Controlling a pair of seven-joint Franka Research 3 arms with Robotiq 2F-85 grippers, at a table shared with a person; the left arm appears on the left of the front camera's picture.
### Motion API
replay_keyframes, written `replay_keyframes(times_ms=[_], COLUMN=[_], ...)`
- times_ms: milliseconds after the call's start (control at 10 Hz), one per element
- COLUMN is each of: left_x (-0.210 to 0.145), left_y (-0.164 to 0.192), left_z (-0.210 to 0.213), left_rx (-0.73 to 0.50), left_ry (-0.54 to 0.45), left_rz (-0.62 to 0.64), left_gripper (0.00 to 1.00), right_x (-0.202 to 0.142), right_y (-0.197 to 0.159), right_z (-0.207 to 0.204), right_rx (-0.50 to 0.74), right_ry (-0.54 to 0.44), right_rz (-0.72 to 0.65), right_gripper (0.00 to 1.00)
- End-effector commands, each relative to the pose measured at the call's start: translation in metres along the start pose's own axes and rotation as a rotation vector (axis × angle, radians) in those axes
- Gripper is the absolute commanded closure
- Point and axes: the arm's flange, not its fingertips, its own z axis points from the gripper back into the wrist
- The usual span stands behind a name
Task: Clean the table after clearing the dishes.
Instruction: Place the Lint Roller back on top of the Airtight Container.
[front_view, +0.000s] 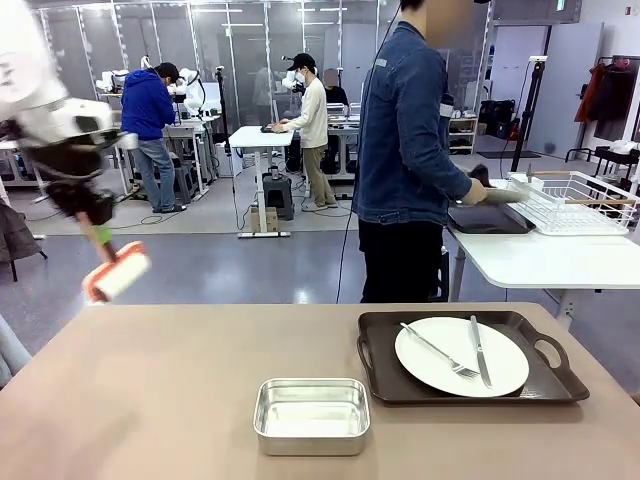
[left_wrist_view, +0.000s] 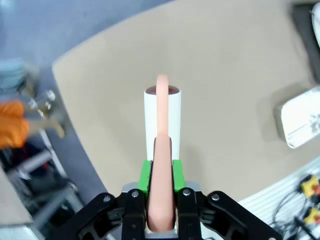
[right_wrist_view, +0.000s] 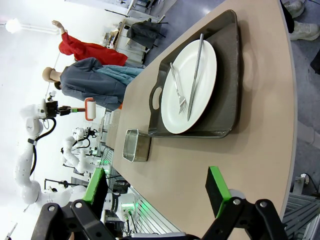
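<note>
My left gripper hangs in the air above the far left edge of the tan table, shut on the orange handle of a lint roller. In the left wrist view the green pads clamp that handle at my left gripper, and the white roll points down at the table. One white plate with a fork and a knife lies on a dark tray at the right. My right gripper stands open above the table, short of the tray and plate.
A shiny steel pan sits near the front middle, left of the tray; it is also in the right wrist view. A person stands beyond the far edge, hands at a dark tray on a white table beside a wire rack.
</note>
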Motion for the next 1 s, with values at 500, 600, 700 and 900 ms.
replay_keyframes(times_ms=[500, 600, 700, 900], left_x=[-0.017, -0.023, -0.002, -0.002], left_y=[-0.201, -0.196, -0.212, -0.212], left_z=[0.008, 0.018, 0.007, 0.007], left_rx=[0.037, 0.037, 0.034, 0.034], left_ry=[-0.021, -0.053, 0.019, 0.019], left_rz=[-0.760, -0.715, -0.726, -0.726], left_gripper=[0.79, 0.79, 0.79, 0.79], right_x=[-0.001, -0.001, -0.001, -0.001], right_y=[0.003, 0.003, 0.003, 0.003], right_z=[0.001, 0.001, 0.001, 0.001], right_rx=[0.011, 0.011, 0.011, 0.011], right_ry=[-0.005, -0.005, -0.005, -0.005], right_rz=[0.002, 0.002, 0.002, 0.002], right_gripper=[0.00, 0.00, 0.00, 0.00])
